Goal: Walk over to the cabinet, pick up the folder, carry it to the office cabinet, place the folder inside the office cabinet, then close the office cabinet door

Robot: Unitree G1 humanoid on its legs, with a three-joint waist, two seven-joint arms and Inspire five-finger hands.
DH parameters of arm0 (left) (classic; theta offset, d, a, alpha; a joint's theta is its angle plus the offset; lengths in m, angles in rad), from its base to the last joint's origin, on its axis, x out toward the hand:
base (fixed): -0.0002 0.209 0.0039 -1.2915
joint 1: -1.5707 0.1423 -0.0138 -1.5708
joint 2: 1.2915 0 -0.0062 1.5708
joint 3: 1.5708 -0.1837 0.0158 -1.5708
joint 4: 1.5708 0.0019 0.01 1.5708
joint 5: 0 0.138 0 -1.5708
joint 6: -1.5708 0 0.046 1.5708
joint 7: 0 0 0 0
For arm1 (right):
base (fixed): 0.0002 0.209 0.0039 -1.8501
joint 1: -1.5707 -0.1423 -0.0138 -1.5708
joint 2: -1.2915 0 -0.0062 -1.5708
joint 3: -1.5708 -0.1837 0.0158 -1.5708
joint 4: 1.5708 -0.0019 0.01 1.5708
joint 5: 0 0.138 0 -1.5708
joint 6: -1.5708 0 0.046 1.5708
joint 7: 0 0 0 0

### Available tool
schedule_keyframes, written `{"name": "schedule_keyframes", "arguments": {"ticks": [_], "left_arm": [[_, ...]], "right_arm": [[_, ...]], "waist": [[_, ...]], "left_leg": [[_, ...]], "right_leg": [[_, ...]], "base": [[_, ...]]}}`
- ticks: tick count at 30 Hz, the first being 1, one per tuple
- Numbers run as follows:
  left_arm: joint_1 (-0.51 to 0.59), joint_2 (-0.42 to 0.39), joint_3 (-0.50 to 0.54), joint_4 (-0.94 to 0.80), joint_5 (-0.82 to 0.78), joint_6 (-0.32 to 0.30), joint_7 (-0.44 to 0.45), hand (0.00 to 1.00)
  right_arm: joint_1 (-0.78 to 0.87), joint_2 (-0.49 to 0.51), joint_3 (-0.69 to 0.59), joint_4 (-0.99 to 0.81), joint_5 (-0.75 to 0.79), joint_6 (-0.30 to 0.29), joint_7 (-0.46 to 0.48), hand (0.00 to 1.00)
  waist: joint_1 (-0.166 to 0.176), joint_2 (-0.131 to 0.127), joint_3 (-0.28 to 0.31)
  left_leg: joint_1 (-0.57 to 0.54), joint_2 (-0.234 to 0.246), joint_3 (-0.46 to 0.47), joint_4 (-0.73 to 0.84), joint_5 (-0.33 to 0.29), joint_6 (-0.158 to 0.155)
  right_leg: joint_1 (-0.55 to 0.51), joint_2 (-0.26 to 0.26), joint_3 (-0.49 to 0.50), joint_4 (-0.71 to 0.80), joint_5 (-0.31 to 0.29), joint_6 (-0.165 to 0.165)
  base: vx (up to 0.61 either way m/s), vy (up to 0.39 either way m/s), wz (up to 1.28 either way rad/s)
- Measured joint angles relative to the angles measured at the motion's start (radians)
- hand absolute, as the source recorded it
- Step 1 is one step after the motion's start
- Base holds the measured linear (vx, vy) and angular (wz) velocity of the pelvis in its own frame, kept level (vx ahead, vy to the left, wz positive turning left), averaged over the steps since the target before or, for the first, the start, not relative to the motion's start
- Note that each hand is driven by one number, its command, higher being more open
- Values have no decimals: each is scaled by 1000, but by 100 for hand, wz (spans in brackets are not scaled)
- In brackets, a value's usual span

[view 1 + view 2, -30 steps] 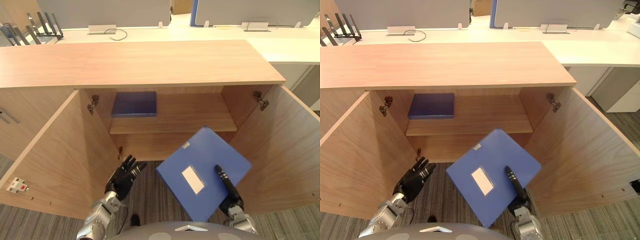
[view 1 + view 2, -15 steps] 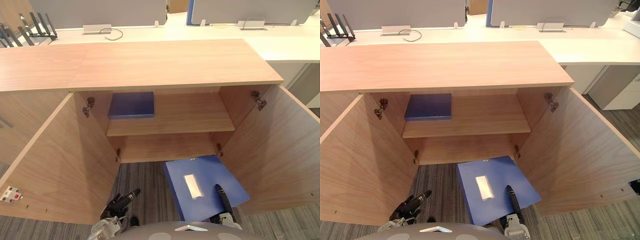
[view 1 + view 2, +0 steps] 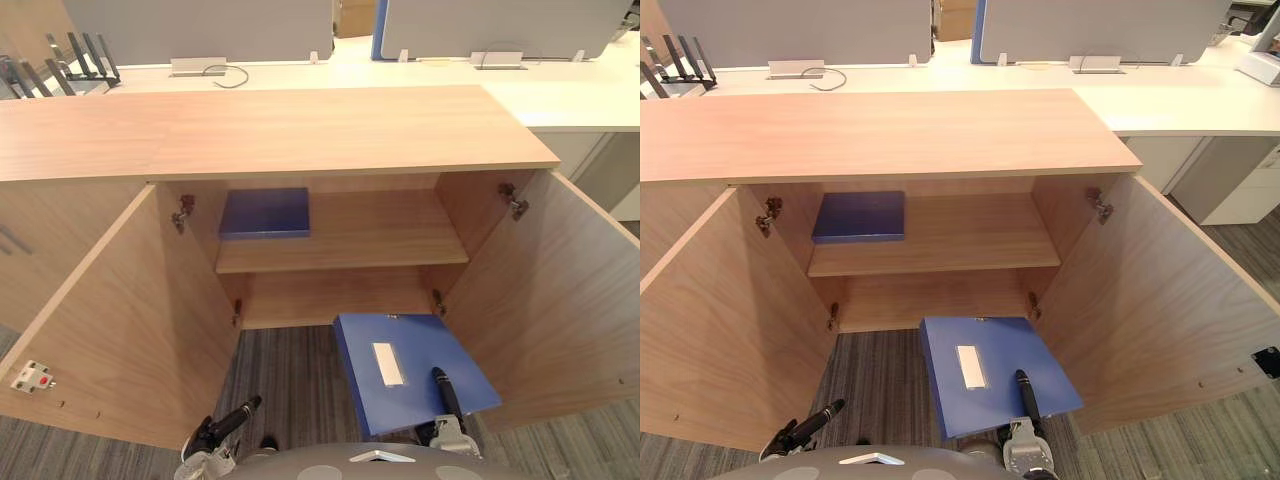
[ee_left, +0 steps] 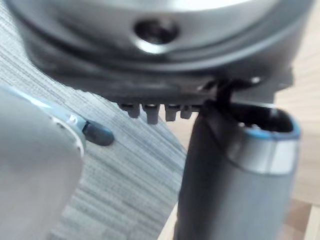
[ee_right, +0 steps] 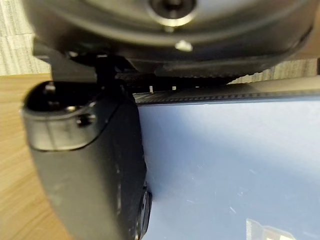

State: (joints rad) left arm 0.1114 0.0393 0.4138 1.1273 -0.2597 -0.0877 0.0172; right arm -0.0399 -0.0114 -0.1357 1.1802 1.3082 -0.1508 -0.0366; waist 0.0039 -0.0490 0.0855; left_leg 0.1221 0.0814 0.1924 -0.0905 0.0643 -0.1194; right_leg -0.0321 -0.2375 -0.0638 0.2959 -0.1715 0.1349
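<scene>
Lower and flatter than a second ago, our flat blue plastic folder (image 3: pixel 405 338) hovers before the open light-wood cabinet's (image 3: pixel 280 130) bottom compartment, pinched by our right hand (image 3: pixel 442 389). Our left hand (image 3: pixel 222 428) hangs low, fingers straight.

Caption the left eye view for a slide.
Right robot hand holds a blue folder before the open office cabinet; a navy item lies on its shelf.
</scene>
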Motion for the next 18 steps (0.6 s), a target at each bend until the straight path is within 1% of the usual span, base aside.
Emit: {"name": "schedule_keyframes", "arguments": {"ticks": [1,3,5,8,10,12,14,17,18], "left_arm": [[-1,0,0,0,0,1,0,100],[-5,-2,-7,1,0,2,-1,100],[-6,-7,-7,2,0,3,0,100],[-12,-6,-15,1,1,2,1,100],[-24,-4,-24,2,2,2,0,100],[-28,3,-35,0,25,2,-3,100],[-31,2,-36,-1,29,2,-1,100],[-33,-4,-39,-6,31,2,-2,100],[-33,-5,-41,-6,31,2,-2,100]], "right_arm": [[-6,3,1,-1,4,-4,0,0],[-21,14,1,-13,16,-7,0,0],[-23,15,12,-20,20,-10,-1,0],[-24,16,59,-26,36,-13,-3,0],[-24,22,71,-28,35,-12,-3,0],[-21,28,70,-28,34,-13,-6,0],[-18,31,70,-28,33,-10,-9,0],[-21,40,71,-27,27,-3,-9,0],[-21,40,68,-26,-3,2,-9,0]], "waist": [[-2,-5,-2],[-6,5,8],[-6,5,12],[1,7,11],[7,-2,16],[9,-8,16],[17,-6,16],[21,5,8],[21,8,7]], "left_leg": [[1,6,0,0,-1,-3],[3,25,4,1,-3,-19],[4,35,10,2,-4,-30],[4,41,28,1,-4,-28],[0,41,26,1,-4,-27],[-12,40,2,0,-3,-25],[-17,40,-22,0,-3,-24],[-42,42,-48,0,-4,-24],[-47,43,-57,0,-5,-25]], "right_leg": [[0,7,-1,0,0,0],[-3,28,-1,-2,0,-3],[-6,38,-1,-3,2,0],[-15,39,-15,-5,14,11],[-3,38,-21,-35,27,15],[29,34,-60,-85,40,17],[61,34,-92,-131,50,17],[82,39,-126,-182,62,16],[93,43,-135,-200,65,16]], "base": [[36,-94,-18],[41,-96,-12],[47,-59,-12],[61,-20,-19],[36,18,3],[32,16,38],[35,1,43],[52,-7,29],[78,-5,19]]}}
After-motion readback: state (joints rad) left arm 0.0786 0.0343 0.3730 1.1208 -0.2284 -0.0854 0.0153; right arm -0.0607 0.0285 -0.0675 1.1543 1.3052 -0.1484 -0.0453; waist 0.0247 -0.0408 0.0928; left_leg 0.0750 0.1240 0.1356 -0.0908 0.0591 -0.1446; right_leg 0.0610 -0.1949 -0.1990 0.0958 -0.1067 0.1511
